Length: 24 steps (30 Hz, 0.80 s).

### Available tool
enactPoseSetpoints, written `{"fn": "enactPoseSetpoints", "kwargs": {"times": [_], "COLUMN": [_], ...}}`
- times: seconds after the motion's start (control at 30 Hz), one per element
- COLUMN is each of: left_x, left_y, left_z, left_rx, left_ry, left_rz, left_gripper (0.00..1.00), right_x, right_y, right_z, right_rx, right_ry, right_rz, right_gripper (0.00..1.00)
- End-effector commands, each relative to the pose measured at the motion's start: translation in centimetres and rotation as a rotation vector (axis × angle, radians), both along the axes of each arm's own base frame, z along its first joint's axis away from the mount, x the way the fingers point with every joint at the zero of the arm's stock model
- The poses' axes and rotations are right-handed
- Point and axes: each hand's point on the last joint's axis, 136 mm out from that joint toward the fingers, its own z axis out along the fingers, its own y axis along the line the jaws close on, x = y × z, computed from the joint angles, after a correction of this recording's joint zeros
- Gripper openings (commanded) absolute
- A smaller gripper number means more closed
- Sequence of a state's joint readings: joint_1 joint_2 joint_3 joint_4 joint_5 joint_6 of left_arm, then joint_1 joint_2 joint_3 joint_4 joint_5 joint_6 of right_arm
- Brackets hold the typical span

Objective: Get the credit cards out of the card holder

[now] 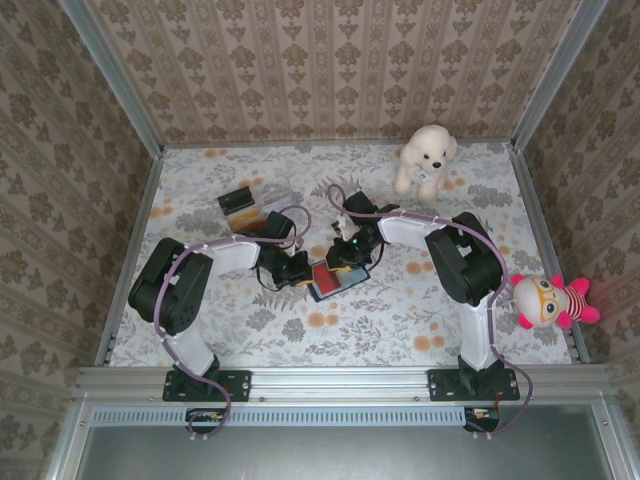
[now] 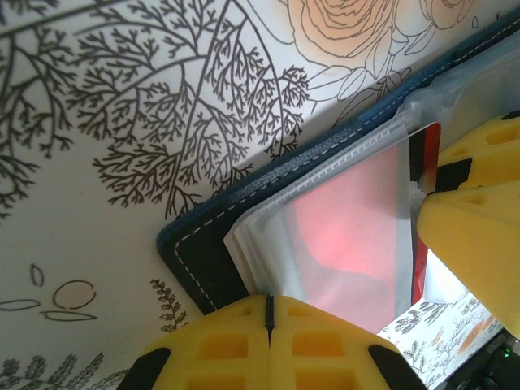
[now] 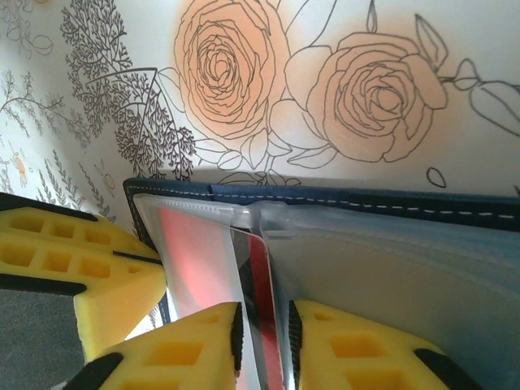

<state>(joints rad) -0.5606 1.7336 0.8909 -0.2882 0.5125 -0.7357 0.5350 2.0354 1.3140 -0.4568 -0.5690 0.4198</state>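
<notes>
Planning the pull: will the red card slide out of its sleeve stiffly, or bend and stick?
Probably stiff: the red card shows a straight edge at the right gripper. The clear sleeve looks glossy, so it should slide, though a snug fit could drag. The holder looks light and may come along unless pinned.

The card holder [image 1: 338, 282] lies spread on the table [image 1: 420, 325] between the two grippers. The left gripper [image 2: 268, 305] sits at the holder's left edge, tips against the sleeve rim, possibly pinching it. The right gripper [image 3: 264, 325] straddles a card [image 3: 260, 268] partly out of its pocket. A box [image 1: 250, 205] lies beyond the left gripper. One soft toy [image 1: 425, 155] sits beyond the right gripper, and another [image 1: 550, 300] sits well to its right.
</notes>
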Motion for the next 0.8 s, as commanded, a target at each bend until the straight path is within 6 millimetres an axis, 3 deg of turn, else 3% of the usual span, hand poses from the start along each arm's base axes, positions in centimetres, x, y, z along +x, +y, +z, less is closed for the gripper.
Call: {"fn": "enactPoseSetpoints", "kwargs": {"times": [0.0, 0.2, 0.77], "left_x": [-1.1, -1.2, -1.4], "left_y": [1.1, 1.5, 2.7], "left_z": [-1.8, -1.9, -2.1], "left_rx": [0.064, 0.079, 0.099], "left_ry": [0.057, 0.059, 0.063], "left_rz": [-0.011, -0.01, -0.004], "left_gripper": [0.0, 0.0, 0.0], "right_x": [-1.2, -0.7, 0.7], "right_y": [0.6, -0.1, -2.7], "right_z": [-0.6, -0.4, 1.0], "right_rx": [0.022, -0.001, -0.035], "right_ry": [0.064, 0.038, 0.005], "right_rz": [0.04, 0.024, 0.005], "right_gripper": [0.2, 0.1, 0.1]}}
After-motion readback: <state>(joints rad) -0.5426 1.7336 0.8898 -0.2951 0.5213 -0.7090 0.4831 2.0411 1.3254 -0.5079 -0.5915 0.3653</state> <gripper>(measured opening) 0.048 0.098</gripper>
